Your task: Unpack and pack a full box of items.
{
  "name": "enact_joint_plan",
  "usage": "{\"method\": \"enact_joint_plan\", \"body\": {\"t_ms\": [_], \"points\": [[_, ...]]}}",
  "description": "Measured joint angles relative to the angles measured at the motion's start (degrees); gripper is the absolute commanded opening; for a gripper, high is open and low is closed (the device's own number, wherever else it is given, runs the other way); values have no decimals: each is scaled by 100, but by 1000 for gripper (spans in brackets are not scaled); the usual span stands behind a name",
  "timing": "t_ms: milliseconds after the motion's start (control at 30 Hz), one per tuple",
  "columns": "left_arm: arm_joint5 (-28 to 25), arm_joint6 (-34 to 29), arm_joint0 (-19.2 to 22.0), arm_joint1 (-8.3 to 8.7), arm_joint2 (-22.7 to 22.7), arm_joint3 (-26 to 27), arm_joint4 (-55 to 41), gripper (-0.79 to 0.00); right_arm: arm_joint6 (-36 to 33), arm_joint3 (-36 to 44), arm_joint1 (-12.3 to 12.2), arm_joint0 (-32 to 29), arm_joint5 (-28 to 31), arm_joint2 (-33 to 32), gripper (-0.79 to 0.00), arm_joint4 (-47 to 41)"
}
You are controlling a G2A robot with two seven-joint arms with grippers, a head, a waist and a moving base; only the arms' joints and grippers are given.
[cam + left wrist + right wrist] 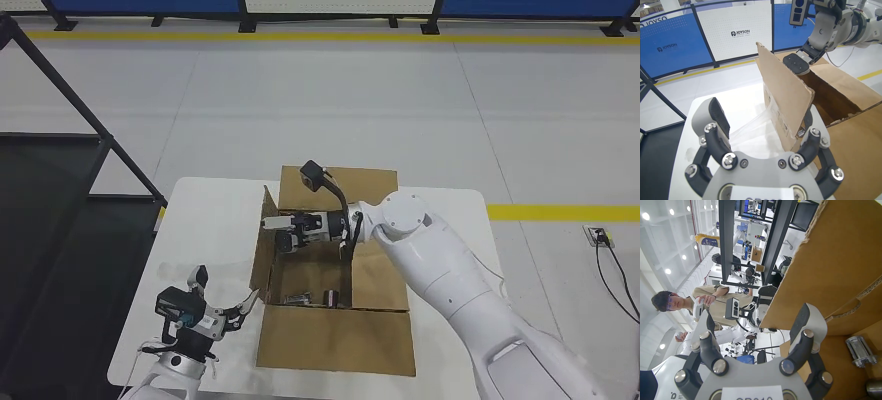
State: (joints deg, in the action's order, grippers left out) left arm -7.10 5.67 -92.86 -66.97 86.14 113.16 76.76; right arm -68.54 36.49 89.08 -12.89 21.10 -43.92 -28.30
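An open cardboard box (335, 345) stands mid-table, its left flap (783, 91) upright. My right gripper (288, 238) is at that flap's top edge, open, with one pad (796, 64) on the box's inner side and the flap's edge (810, 275) between the fingers. My left gripper (762, 121) is open low beside the box's near left corner (225, 292); the flap's lower corner hides part of one finger (810, 123). Small metal parts (315, 297) lie on the box floor, and one metal part (860, 351) shows close up.
The white table (205, 225) has bare room left of the box. A strip of clear tape (757, 123) hangs off the flap toward my left gripper. A black frame (90, 130) stands beyond the table's left edge.
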Motion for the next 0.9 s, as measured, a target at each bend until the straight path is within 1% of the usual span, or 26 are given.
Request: {"method": "enact_joint_plan", "body": {"t_ms": [233,400,567,700,900], "points": [[31,125,-130,-14,93,-49,-124,0,198,-19,-80,-54,218,-248,0,64],[48,154,-178,-26,218,-156,-385,0,170,-7,-220,-173,349,-545,0,59],[113,108,-131,-39,294,-274,-533,0,78,126,-343,-311,260,-721,0,225],[119,102,-132,-46,317,-295,-534,0,189,249,-411,-423,171,-807,0,396],[172,68,-161,-64,322,-333,-595,0,204,430,-544,-615,203,-1063,0,449]]}}
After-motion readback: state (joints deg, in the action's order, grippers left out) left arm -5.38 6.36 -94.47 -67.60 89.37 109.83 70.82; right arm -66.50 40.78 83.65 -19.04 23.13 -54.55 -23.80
